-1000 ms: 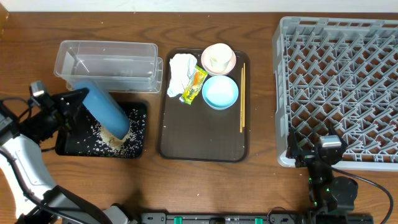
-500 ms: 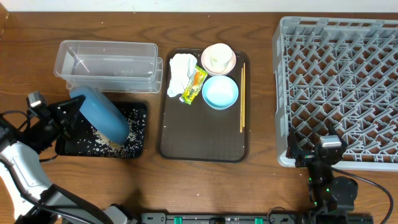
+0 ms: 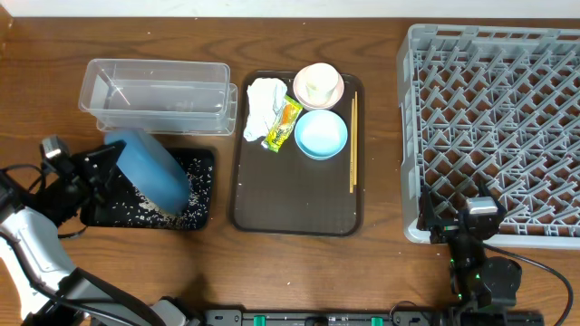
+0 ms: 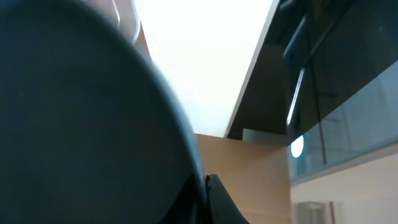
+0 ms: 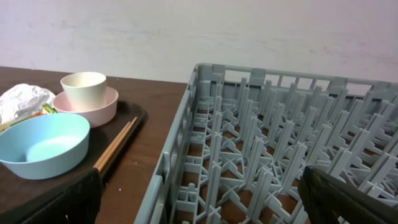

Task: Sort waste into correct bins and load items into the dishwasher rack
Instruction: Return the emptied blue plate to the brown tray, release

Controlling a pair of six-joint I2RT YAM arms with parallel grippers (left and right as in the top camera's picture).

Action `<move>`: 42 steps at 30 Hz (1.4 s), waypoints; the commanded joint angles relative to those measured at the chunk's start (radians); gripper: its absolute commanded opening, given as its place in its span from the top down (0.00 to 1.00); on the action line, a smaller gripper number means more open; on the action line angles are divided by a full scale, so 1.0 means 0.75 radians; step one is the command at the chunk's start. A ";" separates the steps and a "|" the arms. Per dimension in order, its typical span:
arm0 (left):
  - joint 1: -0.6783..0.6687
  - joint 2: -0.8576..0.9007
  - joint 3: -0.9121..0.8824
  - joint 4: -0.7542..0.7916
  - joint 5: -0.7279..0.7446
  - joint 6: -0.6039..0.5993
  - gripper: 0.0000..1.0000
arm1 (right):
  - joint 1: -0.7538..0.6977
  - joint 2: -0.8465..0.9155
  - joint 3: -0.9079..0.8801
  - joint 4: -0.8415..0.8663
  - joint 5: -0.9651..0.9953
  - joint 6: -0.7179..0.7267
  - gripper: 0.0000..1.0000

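Over the black tray (image 3: 207,161) at the counter's (image 3: 381,272) left edge, our left hand (image 3: 98,166) pinches the tilted dark-blue plate (image 3: 152,167), right hand (image 3: 468,215) spread; a swing could scatter crumbs (image 3: 145,213) past its rim.

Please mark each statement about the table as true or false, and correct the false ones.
1. The dark-blue plate is held tilted above the black tray. True.
2. The white cup lies tipped on its side. False: it stands upright inside the pink bowl.
3. Rice crumbs lie in the black tray. True.
4. The chopsticks stand upright in the white cup. False: they lie flat on the brown tray, along its right edge.
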 commanded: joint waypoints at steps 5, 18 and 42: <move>-0.034 -0.069 0.006 -0.117 0.049 0.037 0.94 | -0.007 -0.008 -0.002 -0.005 0.003 -0.016 0.01; -0.697 -0.490 0.006 -0.134 -0.512 -0.098 0.93 | -0.007 -0.008 -0.002 -0.005 0.003 -0.016 0.01; -2.271 -0.032 0.006 0.315 -2.163 -0.225 0.93 | -0.007 -0.008 -0.002 -0.005 0.003 -0.016 0.01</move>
